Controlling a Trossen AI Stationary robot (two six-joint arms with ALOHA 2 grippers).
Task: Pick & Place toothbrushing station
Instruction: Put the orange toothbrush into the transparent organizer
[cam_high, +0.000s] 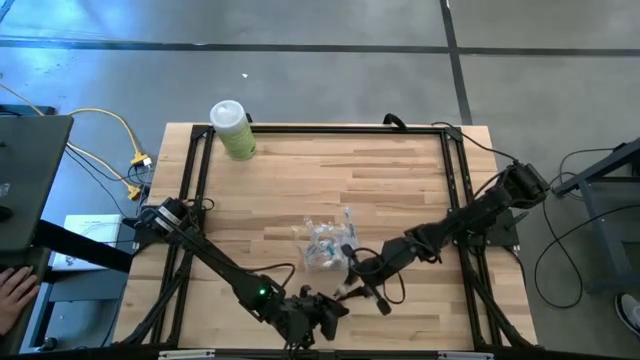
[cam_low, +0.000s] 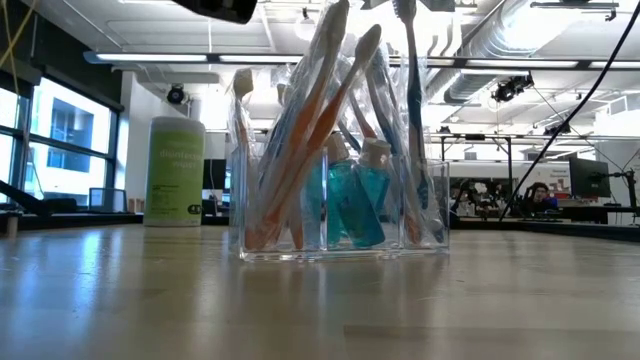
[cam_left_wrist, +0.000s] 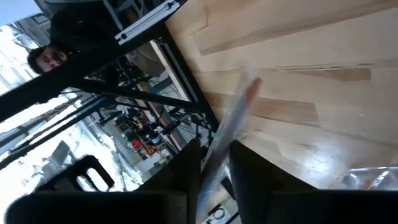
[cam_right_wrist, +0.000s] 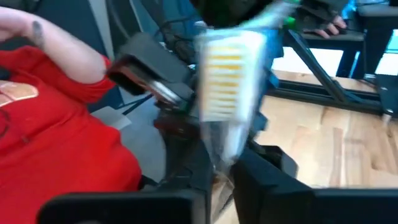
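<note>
toothbrush (cam_right_wrist: 229, 81) nipped by right fingers (cam_right_wrist: 214, 171); left fingers (cam_left_wrist: 214, 180) narrow around same brush; holder (cam_low: 340, 215) apart

Holder (cam_low: 340, 215) with toothbrushes (cam_low: 320, 120) mid-table; bottle (cam_high: 233, 130) at far left corner.

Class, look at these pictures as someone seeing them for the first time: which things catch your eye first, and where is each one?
The clear holder packed with toothbrushes stands mid-table. Near the front edge, the left gripper and right gripper meet, both fingering one wrapped toothbrush. A light-green bottle stands alone at the far left corner.
</note>
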